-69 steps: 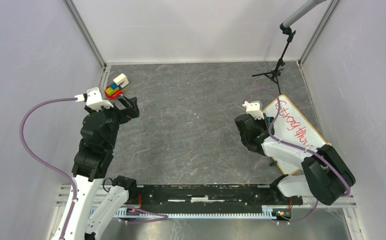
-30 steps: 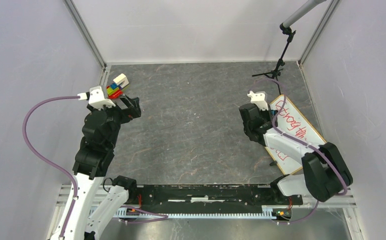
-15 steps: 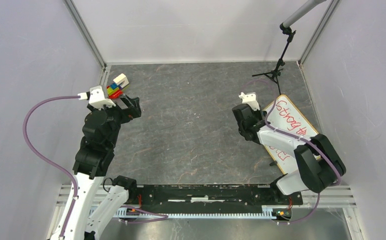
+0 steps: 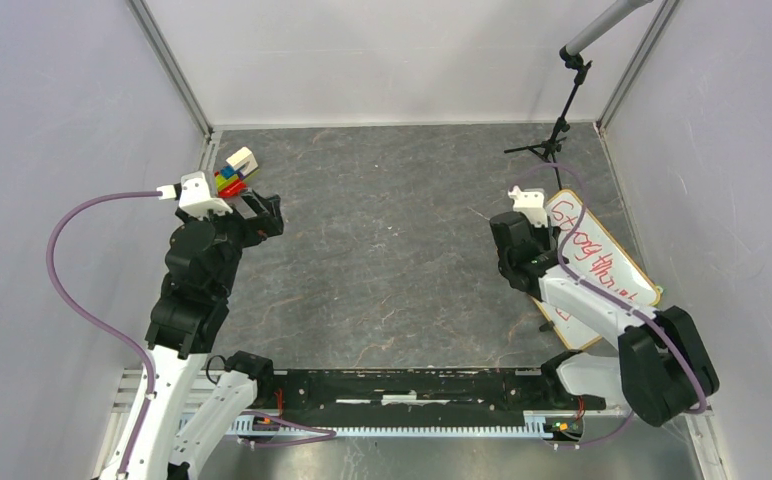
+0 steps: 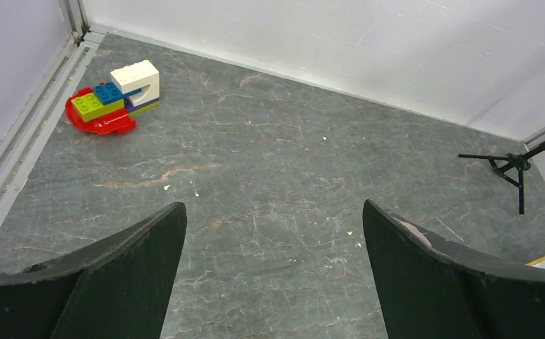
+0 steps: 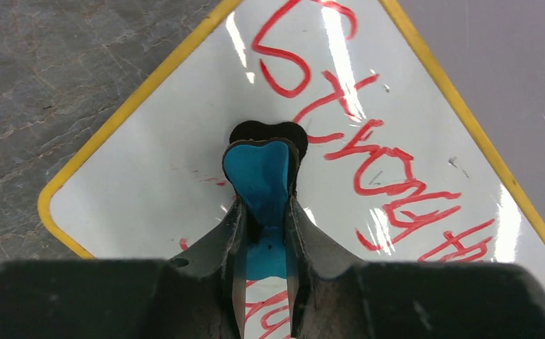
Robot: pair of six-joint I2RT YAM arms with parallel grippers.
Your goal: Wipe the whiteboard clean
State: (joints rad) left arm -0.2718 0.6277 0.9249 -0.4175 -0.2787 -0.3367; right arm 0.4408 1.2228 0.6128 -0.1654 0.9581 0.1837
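Note:
The whiteboard point(image 4: 599, 250) lies on the floor at the right, tilted diagonally, with red handwriting on it. In the right wrist view the whiteboard point(image 6: 150, 176) fills most of the frame, and its left part is bare with faint red smears. My right gripper point(image 6: 264, 212) is shut on a blue eraser block point(image 6: 261, 176), whose dark far end meets the board beside the first red letters. In the top view my right gripper point(image 4: 535, 243) sits over the board's near-left edge. My left gripper point(image 5: 273, 212) is open and empty above bare floor, far from the board; it also shows in the top view point(image 4: 267, 212).
A pile of toy bricks point(image 4: 232, 172) on a red piece sits at the far left corner, also in the left wrist view point(image 5: 114, 102). A black tripod stand point(image 4: 552, 140) stands just beyond the board. Walls enclose three sides.
My right arm swung left off the board's corner half a second ago and has come back right over the board with the eraser. The left arm has barely moved.

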